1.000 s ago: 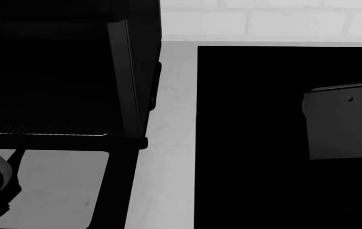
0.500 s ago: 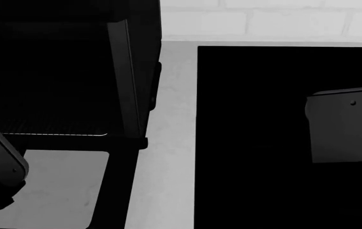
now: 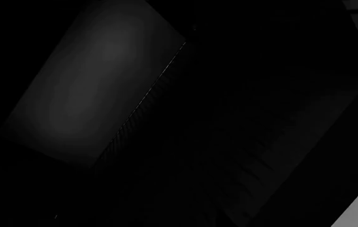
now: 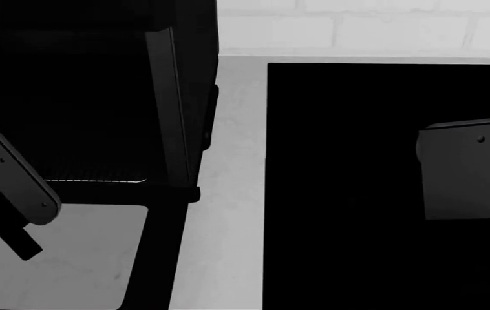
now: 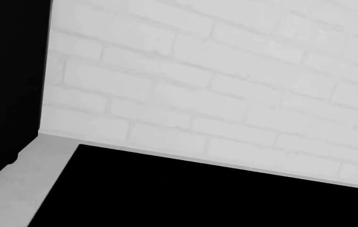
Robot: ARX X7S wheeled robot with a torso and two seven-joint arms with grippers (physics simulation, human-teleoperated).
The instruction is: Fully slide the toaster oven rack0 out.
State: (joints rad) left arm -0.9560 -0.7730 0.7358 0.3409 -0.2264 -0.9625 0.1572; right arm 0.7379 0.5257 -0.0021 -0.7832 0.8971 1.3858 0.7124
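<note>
The black toaster oven (image 4: pixel 98 77) stands at the left with its door (image 4: pixel 154 258) folded down toward me; the counter shows through the glass. The rack0 shows only as a thin bright front wire (image 4: pixel 98 180) just inside the opening, and as a faint line (image 3: pixel 150 92) in the left wrist view. My left arm's grey wrist link (image 4: pixel 12 181) hangs at the opening's left end, over the door. Its fingers are lost in the dark. My right arm's grey link (image 4: pixel 465 171) hovers over the black basin; its gripper does not show.
A large flat black basin (image 4: pixel 357 226) fills the right side, and it also shows in the right wrist view (image 5: pixel 198 198). A strip of grey counter (image 4: pixel 227 213) runs between it and the oven. A white brick wall (image 4: pixel 357 29) stands behind.
My left arm has risen from the lower left corner up to the oven opening and now covers the left end of the rack's front wire. The right arm has barely shifted.
</note>
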